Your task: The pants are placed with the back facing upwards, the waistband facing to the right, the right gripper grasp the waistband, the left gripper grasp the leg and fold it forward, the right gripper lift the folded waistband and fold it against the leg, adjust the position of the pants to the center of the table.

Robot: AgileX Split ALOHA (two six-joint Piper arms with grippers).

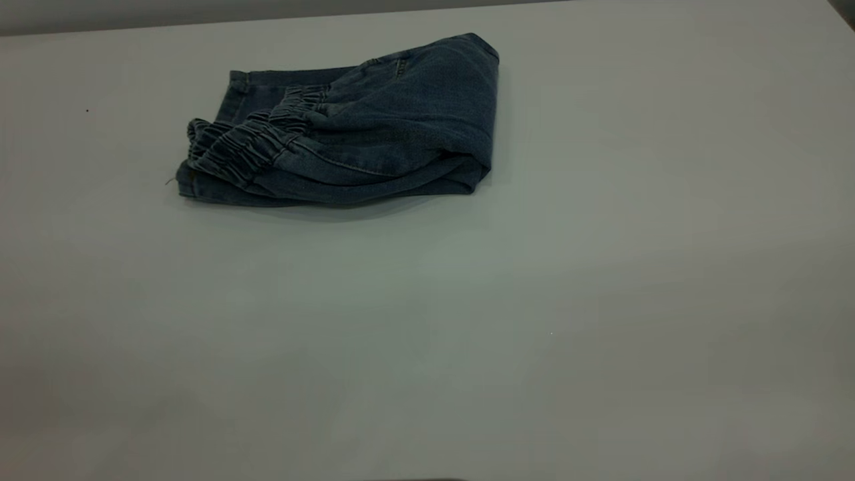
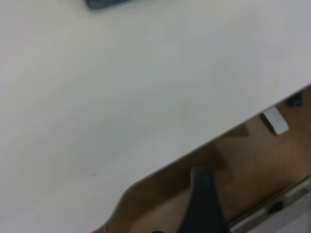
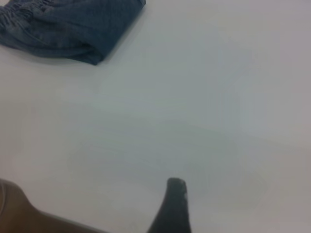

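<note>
The pants (image 1: 347, 127), blue denim with no label or writing that can be read, lie folded into a compact bundle on the far left part of the white table (image 1: 534, 300), the gathered elastic waistband (image 1: 247, 150) on top toward the left and the fold edge to the right. Neither arm shows in the exterior view. Each wrist view shows only one dark fingertip, the left gripper (image 2: 204, 204) over the table's edge and the right gripper (image 3: 174, 206) above bare tabletop well apart from the pants, so I cannot tell whether either is open or closed.

The folded pants (image 1: 347, 127) lie on the desk (image 1: 534, 300), toward its far left, well apart from both arms.
</note>
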